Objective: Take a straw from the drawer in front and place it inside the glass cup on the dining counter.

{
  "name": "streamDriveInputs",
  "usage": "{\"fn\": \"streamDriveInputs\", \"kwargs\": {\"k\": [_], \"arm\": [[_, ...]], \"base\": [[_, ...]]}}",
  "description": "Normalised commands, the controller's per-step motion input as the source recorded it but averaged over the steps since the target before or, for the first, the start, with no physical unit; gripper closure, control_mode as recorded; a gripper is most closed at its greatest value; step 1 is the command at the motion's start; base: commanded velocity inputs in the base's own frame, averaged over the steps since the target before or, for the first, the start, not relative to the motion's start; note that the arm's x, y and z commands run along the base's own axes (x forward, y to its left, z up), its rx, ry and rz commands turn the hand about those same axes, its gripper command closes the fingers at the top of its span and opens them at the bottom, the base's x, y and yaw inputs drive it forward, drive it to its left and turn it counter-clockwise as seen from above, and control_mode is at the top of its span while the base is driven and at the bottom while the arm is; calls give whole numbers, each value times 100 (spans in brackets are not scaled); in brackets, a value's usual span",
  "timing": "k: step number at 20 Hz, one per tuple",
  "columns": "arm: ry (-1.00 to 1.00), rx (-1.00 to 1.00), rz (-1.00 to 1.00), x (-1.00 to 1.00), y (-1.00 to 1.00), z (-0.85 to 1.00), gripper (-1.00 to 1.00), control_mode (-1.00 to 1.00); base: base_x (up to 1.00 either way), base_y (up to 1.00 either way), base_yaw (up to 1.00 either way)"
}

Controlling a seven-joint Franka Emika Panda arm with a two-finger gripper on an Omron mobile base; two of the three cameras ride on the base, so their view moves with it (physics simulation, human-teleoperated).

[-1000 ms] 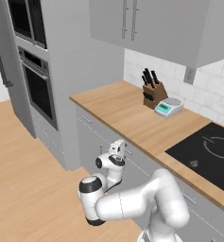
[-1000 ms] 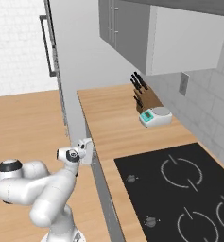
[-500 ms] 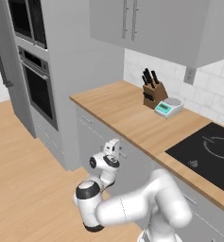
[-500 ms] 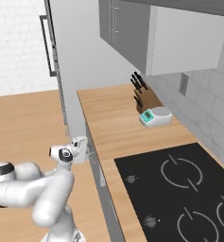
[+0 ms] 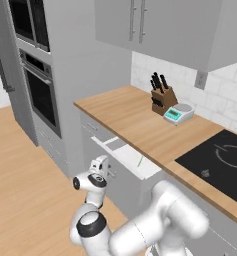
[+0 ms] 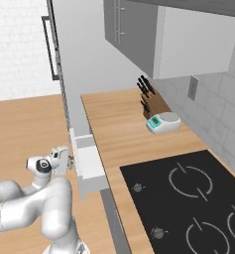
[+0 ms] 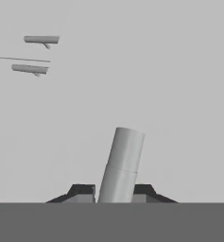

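The light grey drawer point(image 5: 124, 156) point(image 6: 90, 163) stands pulled out from under the wall worktop, its whitish inside showing. A thin light green straw point(image 5: 140, 161) lies in it near the right end. My gripper point(image 5: 108, 170) point(image 6: 67, 159) point(image 7: 112, 191) is at the drawer front, shut on the metal bar handle point(image 7: 121, 163), which runs up between the two dark fingertips point(image 7: 81, 191). The glass cup and the dining counter are out of view.
On the wood worktop point(image 5: 135, 120) stand a knife block point(image 5: 162, 98) and a teal kitchen scale point(image 5: 178, 113), with a black hob point(image 5: 221, 159) to the right. A wall oven point(image 5: 37, 85) is at the left. Open wood floor point(image 5: 25, 190) lies behind the arm.
The gripper has drawn back from the cabinet front with the handle in it, and the drawer has slid out with it, so its whitish inside and the straw now show.
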Motion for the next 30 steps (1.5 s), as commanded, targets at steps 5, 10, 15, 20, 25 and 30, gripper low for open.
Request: {"fn": "streamDriveInputs", "kwargs": {"k": [5, 10, 15, 20, 25, 30], "arm": [[7, 0, 0, -55, 100, 0, 100, -100], [11, 0, 0, -47, 100, 0, -100, -100], [18, 14, 0, -42, 55, 24, -100, -100], [21, 37, 0, -69, 5, 67, -100, -100], [10, 43, 0, -60, -14, 100, -100, -100], [3, 35, -1, -19, -89, 100, -100, -100]], "base": [[0, 0, 0], [0, 0, 0], [0, 0, 0], [0, 0, 0], [0, 0, 0], [0, 0, 0]]}}
